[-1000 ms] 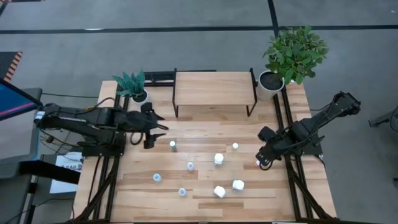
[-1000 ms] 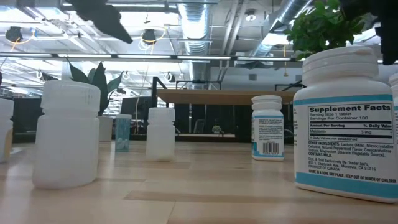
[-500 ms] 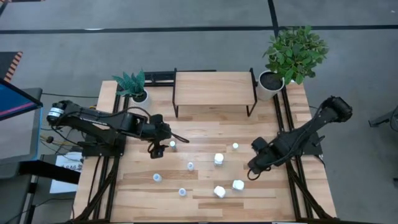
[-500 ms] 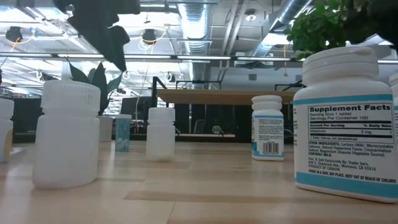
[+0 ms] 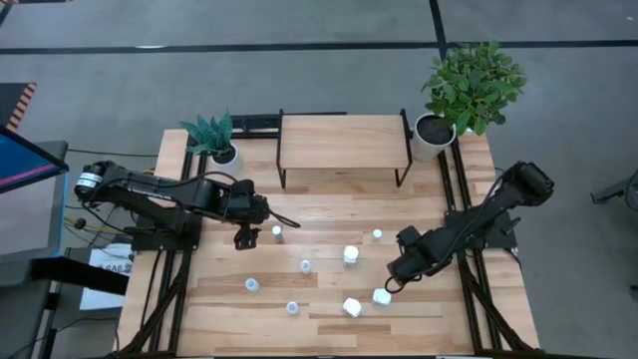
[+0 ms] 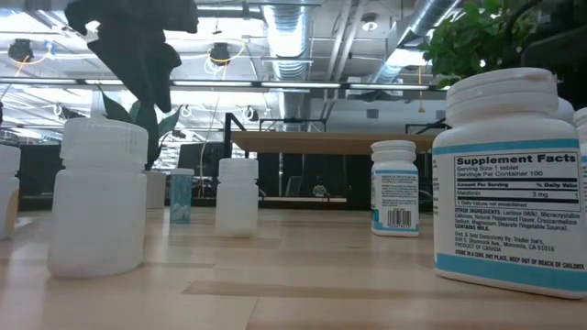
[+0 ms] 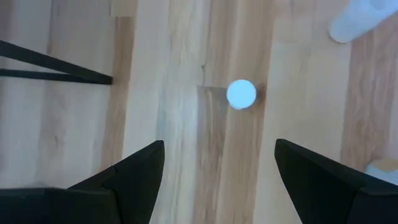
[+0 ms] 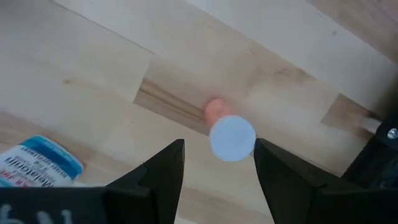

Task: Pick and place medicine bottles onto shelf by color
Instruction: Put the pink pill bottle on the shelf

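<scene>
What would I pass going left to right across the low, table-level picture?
Plain white bottle → small blue-tinted bottle → smaller plain white bottle → labelled bottle with a barcode → big bottle reading Supplement Facts. The shelf spans the background behind them.

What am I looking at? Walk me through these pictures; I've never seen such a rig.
Two robot arms work at a wooden table. One picture looks straight down, one looks level across the tabletop, and two come from cameras on the arms' wrists. Small medicine bottles stand scattered before a little shelf. The left gripper hangs open above a white-capped bottle, holding nothing. The right gripper has a pale-capped bottle between its fingers; whether it grips it is unclear.
</scene>
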Robot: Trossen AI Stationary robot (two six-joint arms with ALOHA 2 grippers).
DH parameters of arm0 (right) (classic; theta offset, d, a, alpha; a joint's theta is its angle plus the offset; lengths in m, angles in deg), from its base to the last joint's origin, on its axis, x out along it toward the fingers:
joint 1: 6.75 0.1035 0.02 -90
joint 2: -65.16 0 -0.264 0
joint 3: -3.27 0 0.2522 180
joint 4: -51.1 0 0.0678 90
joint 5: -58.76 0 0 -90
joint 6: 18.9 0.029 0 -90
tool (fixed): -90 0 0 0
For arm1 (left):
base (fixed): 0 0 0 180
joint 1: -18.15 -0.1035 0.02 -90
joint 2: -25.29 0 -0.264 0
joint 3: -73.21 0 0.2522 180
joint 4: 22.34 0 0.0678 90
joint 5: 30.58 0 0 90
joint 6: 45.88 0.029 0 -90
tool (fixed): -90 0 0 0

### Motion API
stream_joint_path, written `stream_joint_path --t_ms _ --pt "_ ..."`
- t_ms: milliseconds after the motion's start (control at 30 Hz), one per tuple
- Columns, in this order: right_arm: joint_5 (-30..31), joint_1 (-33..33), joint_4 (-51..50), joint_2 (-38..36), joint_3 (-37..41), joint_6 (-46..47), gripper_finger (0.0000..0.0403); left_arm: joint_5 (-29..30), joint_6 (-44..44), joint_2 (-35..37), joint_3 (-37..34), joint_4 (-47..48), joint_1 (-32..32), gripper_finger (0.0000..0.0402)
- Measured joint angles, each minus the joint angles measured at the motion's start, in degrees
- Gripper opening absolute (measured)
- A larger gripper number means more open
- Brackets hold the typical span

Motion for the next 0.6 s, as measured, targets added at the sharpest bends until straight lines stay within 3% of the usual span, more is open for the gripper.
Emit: stream_joint_path --t_ms 233,600 --pt "0.20 -0.58 -4.87 -0.20 -0.02 -0.67 0.0216 0.16 -0.94 0.00 -0.02 -0.26 0.00 0.0292" --pt "0.26 -1.05 -0.82 1.10 -0.04 -3.57 0.0216 0.57 -0.96 0.00 -0.02 -0.41 0.00 0.0292"
